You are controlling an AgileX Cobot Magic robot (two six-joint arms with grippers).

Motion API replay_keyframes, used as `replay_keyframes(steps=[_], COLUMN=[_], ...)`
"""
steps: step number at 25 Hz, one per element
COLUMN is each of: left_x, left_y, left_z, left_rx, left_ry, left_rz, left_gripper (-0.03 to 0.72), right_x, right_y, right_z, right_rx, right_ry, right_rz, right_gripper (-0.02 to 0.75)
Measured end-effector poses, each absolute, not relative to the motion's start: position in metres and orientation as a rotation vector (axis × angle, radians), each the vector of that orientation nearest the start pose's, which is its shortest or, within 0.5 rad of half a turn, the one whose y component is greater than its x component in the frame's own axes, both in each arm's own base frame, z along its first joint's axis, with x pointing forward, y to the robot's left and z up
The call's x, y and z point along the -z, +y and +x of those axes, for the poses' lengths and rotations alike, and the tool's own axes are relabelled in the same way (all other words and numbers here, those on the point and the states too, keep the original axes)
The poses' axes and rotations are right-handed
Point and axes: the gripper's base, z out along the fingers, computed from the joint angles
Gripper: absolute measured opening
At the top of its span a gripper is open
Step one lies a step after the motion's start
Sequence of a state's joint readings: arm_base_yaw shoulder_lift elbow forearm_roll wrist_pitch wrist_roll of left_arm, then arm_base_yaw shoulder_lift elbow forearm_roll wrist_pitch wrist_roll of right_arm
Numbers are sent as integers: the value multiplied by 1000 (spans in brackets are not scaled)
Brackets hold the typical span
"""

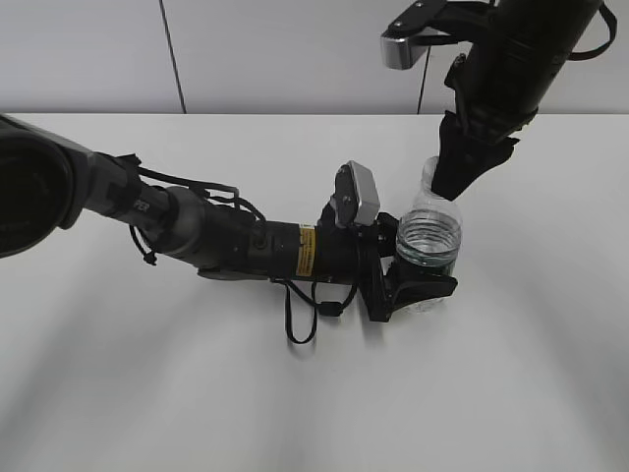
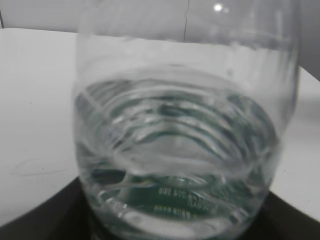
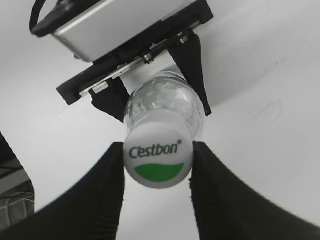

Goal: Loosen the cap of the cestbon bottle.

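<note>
The cestbon bottle [image 1: 428, 239] stands upright on the white table, clear and ribbed with water in it. My left gripper [image 1: 418, 285] is shut on its lower body. The bottle fills the left wrist view [image 2: 180, 150], with white print on its dark green label low down. The cap [image 3: 157, 157], white with a green half-moon and the word Cestbon, shows from above in the right wrist view. My right gripper [image 3: 157, 162] is shut on the cap, one finger pressed on each side. In the exterior view the right gripper [image 1: 444, 177] hides the cap.
The white table [image 1: 147, 393] stretches around the bottle with a pale wall behind. The left arm [image 1: 197, 236] lies across the middle of the table with a looped cable [image 1: 300, 324] below it. The right arm [image 1: 511, 59] comes down from the upper right.
</note>
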State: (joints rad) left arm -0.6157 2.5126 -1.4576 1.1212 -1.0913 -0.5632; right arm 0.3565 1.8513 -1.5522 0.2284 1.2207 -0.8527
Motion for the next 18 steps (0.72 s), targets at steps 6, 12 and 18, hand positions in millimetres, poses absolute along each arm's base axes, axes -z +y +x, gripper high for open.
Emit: replay_keyframes(steps=[6, 12, 18], left_x=[-49, -49, -49], left_y=[-327, -328, -328], left_z=[337, 337, 337], left_rx=[1134, 1140, 1139], left_ry=[1348, 1354, 1355], left_rz=[1309, 1304, 1304], left_gripper=[502, 501, 501], right_x=[-264, -265, -277], right_y=[150, 150, 151], right_z=[348, 347, 347], right_rx=[-256, -301, -383], right_ry=[2451, 2627, 2854], right_rz=[-1628, -1356, -642], right_gripper=[344, 640, 650])
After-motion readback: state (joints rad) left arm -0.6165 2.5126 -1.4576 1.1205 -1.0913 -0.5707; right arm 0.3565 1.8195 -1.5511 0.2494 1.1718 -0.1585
